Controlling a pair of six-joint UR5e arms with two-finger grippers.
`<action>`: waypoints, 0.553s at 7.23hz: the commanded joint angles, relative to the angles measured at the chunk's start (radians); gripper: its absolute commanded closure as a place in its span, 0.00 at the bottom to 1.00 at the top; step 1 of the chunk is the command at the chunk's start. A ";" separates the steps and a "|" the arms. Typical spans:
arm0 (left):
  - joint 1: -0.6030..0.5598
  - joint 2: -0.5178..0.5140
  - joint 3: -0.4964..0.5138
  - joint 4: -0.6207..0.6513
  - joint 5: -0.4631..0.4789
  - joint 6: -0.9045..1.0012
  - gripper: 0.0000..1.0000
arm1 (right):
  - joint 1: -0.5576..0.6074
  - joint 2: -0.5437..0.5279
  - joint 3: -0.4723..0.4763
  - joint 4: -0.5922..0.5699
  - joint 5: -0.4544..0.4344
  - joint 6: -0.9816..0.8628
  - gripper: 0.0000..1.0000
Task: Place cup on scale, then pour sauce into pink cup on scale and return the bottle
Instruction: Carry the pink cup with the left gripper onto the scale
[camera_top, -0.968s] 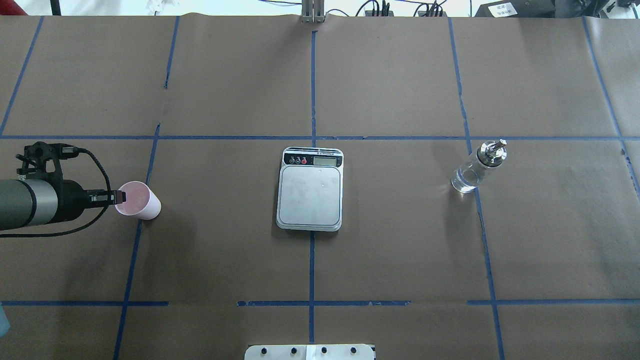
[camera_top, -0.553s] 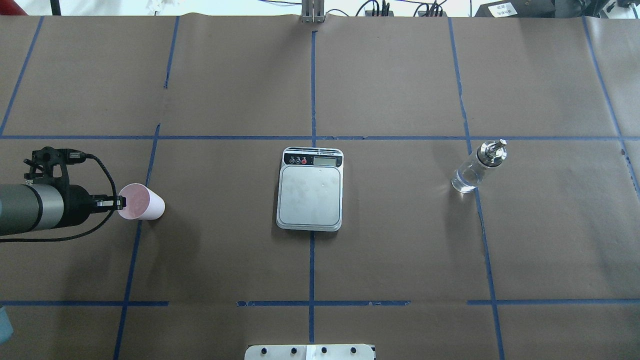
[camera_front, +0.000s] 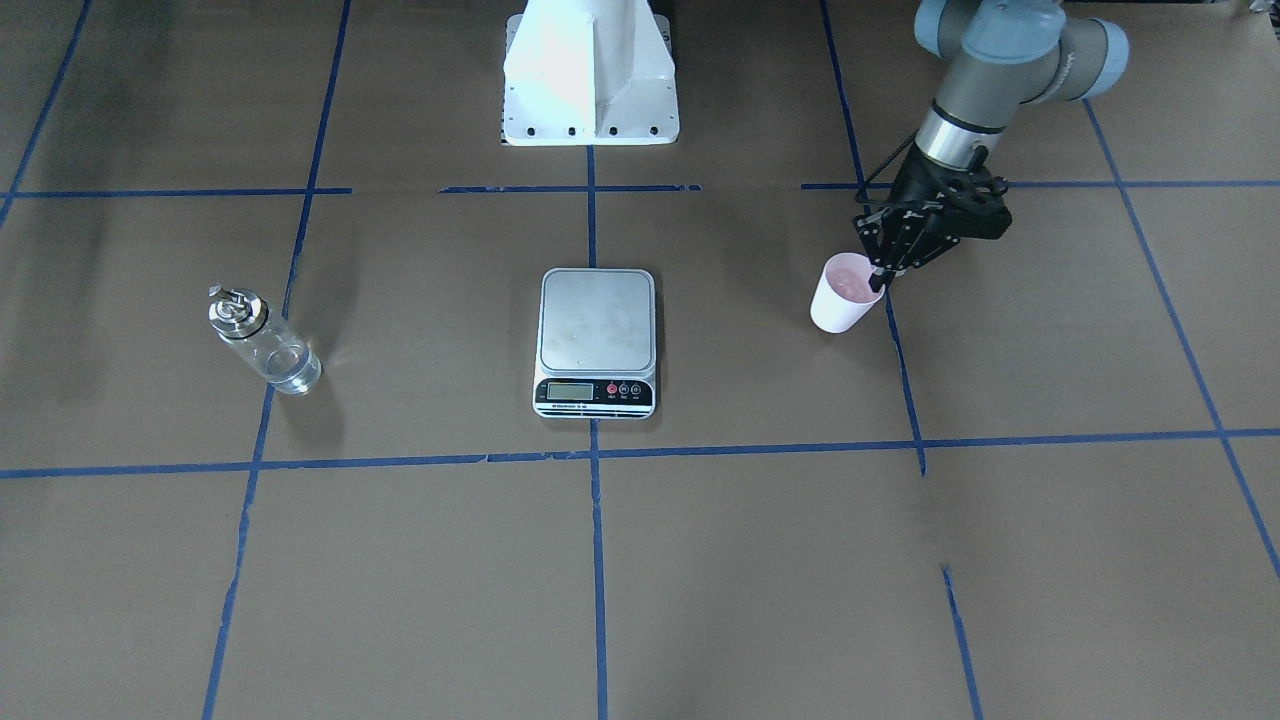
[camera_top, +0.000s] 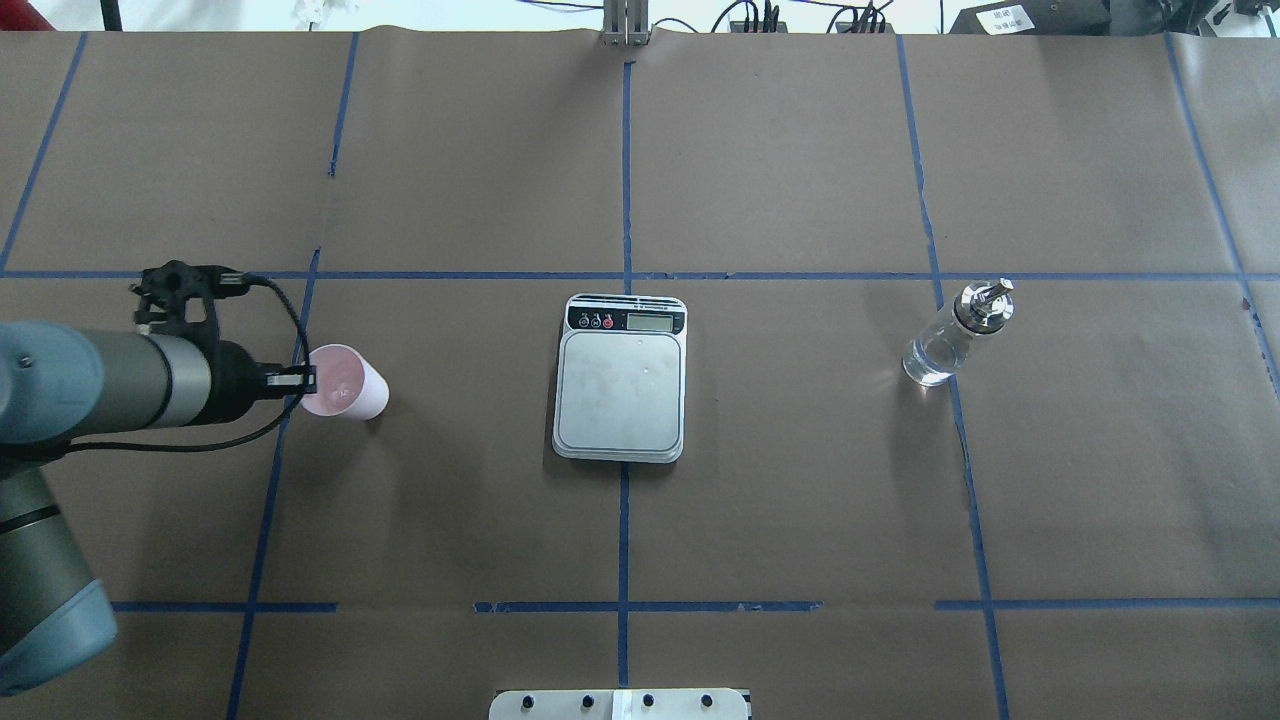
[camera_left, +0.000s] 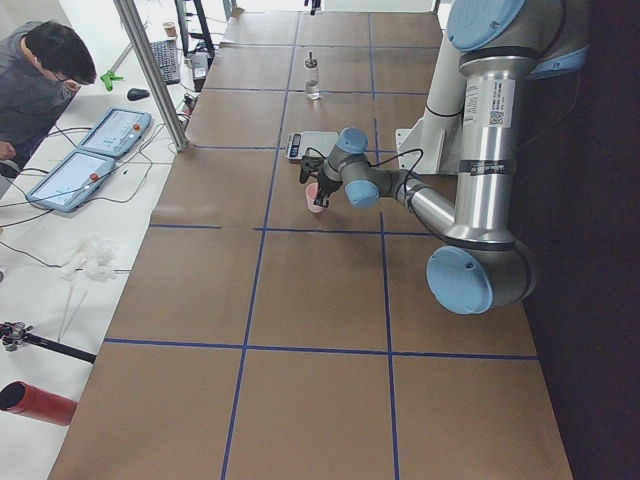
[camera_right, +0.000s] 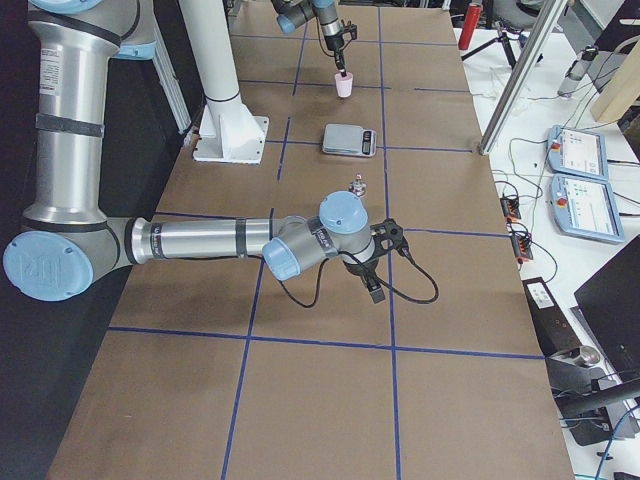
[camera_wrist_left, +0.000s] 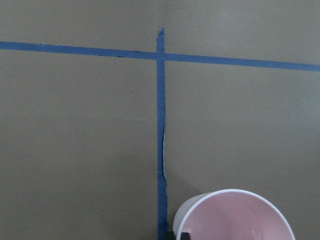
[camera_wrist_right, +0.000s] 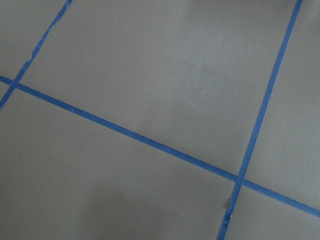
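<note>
The cup, white outside and pink inside, is held at its rim by my left gripper, which is shut on it, left of the scale. In the front view the cup hangs tilted under the gripper, apart from the scale. The left wrist view shows the cup's pink inside. The clear bottle with a silver cap stands right of the scale. My right gripper shows only in the right side view, so I cannot tell its state.
Brown paper with blue tape lines covers the table. The robot's white base stands at the table's near edge. Tablets and cables lie beyond the table's far edge, where an operator sits.
My left gripper has carried the cup to the right, toward the scale. The scale and the bottle have not moved.
</note>
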 joint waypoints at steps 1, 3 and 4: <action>0.013 -0.327 0.013 0.349 -0.005 -0.008 1.00 | 0.000 0.000 0.000 0.001 -0.001 0.000 0.00; 0.037 -0.515 0.124 0.415 -0.006 -0.023 1.00 | 0.000 0.000 0.001 0.001 0.001 0.000 0.00; 0.042 -0.574 0.220 0.400 -0.002 -0.081 1.00 | 0.000 0.000 0.001 0.001 -0.001 0.000 0.00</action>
